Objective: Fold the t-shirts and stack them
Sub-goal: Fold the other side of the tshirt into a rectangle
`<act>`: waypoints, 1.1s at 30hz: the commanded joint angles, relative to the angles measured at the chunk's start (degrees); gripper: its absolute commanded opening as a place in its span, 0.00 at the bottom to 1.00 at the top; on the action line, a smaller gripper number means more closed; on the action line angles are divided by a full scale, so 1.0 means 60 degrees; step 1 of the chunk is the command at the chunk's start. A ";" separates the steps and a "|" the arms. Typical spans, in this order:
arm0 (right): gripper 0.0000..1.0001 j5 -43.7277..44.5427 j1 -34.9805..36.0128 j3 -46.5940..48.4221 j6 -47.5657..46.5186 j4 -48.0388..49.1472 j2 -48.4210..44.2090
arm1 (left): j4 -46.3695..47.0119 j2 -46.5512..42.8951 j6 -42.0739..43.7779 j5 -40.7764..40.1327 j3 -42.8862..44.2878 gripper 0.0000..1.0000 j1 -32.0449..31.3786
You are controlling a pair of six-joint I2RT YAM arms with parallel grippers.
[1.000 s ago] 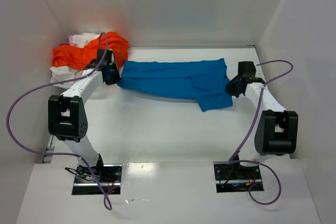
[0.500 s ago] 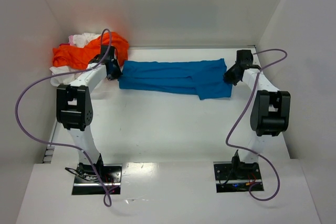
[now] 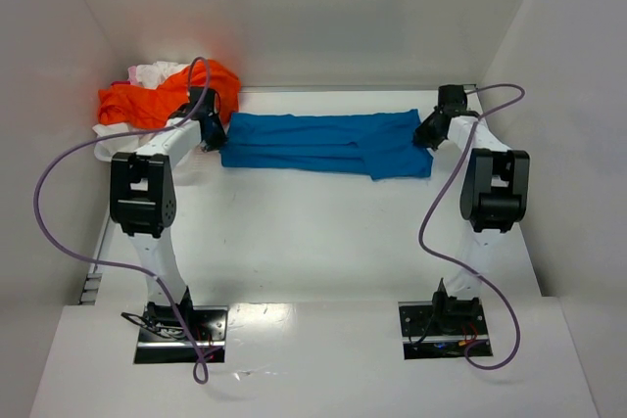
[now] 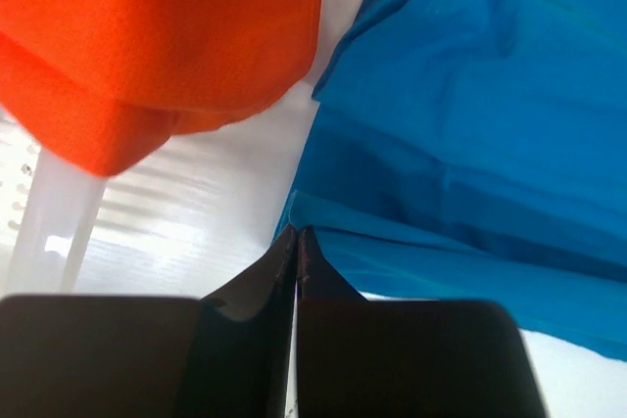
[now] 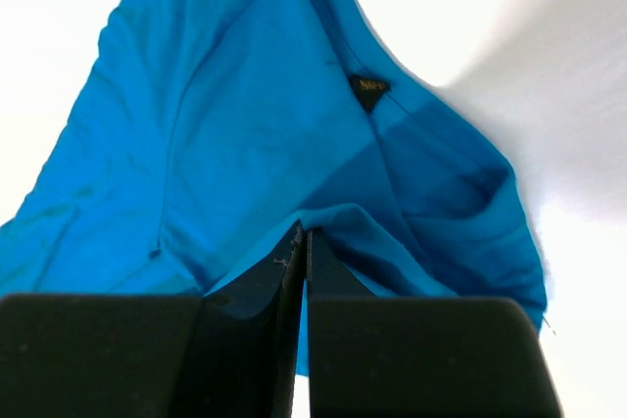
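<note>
The whole surface (image 3: 313, 242) is being viewed from high behind its near edge, facing downward. The wrist views are being aimed closely past the left tool (image 4: 297, 242) and right tool (image 5: 302, 242) at the blue t-shirt (image 3: 323, 144), which is being shared by all three.

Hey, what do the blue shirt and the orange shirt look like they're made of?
Blue t-shirt: thin, soft knit cloth, matte; it lies in limp folds and creases. Orange t-shirt: probably a synthetic knit, matte; a fine mesh-like texture shows close up, fibre uncertain.
</note>
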 commanded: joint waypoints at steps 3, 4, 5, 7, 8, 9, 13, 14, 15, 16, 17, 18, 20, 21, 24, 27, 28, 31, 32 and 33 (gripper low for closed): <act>0.04 -0.0067 -0.0123 0.0938 -0.0283 0.0237 0.0397 | 0.0286 0.0368 -0.0242 -0.0408 0.0507 0.00 0.0102; 0.04 -0.0154 -0.0123 0.0940 -0.0284 0.0237 0.0398 | 0.0286 0.0369 -0.0242 -0.0408 0.0608 0.00 0.0102; 0.04 -0.0154 -0.0123 0.1071 -0.0284 0.0237 0.0499 | 0.0286 0.0369 -0.0242 -0.0408 0.0609 0.00 0.0102; 0.04 -0.0154 -0.0123 0.1204 -0.0284 0.0237 0.0588 | 0.0286 0.0472 -0.0330 -0.0408 0.0726 0.00 0.0102; 0.04 -0.0154 -0.0123 0.1349 -0.0371 0.0237 0.0588 | 0.0286 0.0472 -0.0330 -0.0408 0.0813 0.00 0.0102; 0.04 -0.0154 -0.0123 0.1481 -0.0372 0.0237 0.0704 | 0.0286 0.0573 -0.0330 -0.0408 0.0916 0.00 0.0102; 0.04 -0.0242 -0.0123 0.1716 -0.0372 0.0134 0.1027 | 0.0286 0.0794 -0.0330 -0.0408 0.1195 0.04 0.0102; 0.04 -0.0242 -0.0123 0.1818 -0.0372 0.0134 0.1028 | 0.0286 0.0881 -0.0330 -0.0408 0.1297 0.06 0.0102; 0.04 -0.0242 -0.0123 0.1819 -0.0372 0.0134 0.1144 | 0.0286 0.0969 -0.0330 -0.0408 0.1298 0.17 0.0102; 0.04 -0.0344 -0.0123 0.1819 -0.0372 0.0134 0.1145 | 0.0286 0.0970 -0.0330 -0.0408 0.1298 0.24 0.0102; 0.04 -0.0345 -0.0123 0.1819 -0.0372 0.0134 0.1261 | 0.0286 0.0970 -0.0330 -0.0408 0.1399 0.31 0.0102; 0.04 -0.0345 -0.0123 0.1920 -0.0372 0.0134 0.1378 | 0.0286 0.1057 -0.0330 -0.0306 0.1400 0.36 0.0102; 0.04 -0.0345 -0.0123 0.2009 -0.0459 0.0134 0.1598 | 0.0373 0.1058 -0.0330 -0.0204 0.1400 0.45 0.0102; 0.04 -0.0461 -0.0123 0.2111 -0.0460 0.0134 0.1599 | 0.0374 0.1058 -0.0330 -0.0203 0.1400 0.48 0.0102; 0.09 -0.0565 -0.0123 0.2345 -0.0576 0.0134 0.1861 | 0.0461 0.0971 -0.0242 -0.0115 0.1502 0.55 0.0102; 0.13 -0.0653 -0.0123 0.2550 -0.0693 0.0134 0.2067 | 0.0710 0.0737 -0.0155 0.0293 0.1503 0.60 0.0102; 0.13 -0.0653 -0.0123 0.2696 -0.0839 0.0134 0.2068 | 0.0710 0.0736 -0.0154 0.0397 0.1401 0.62 0.0102; 0.14 -0.0740 -0.0123 0.3078 -0.1177 0.0134 0.2156 | 0.1061 0.0501 -0.0067 0.1024 0.1400 0.68 0.0102; 0.16 -0.0740 -0.0123 0.3166 -0.1265 0.0134 0.2243 | 0.1207 0.0385 0.0064 0.1216 0.1313 0.72 0.0102; 0.19 -0.0740 -0.0123 0.3341 -0.1367 0.0250 0.2244 | 0.1208 0.0268 0.0065 0.1378 0.1312 0.74 0.0102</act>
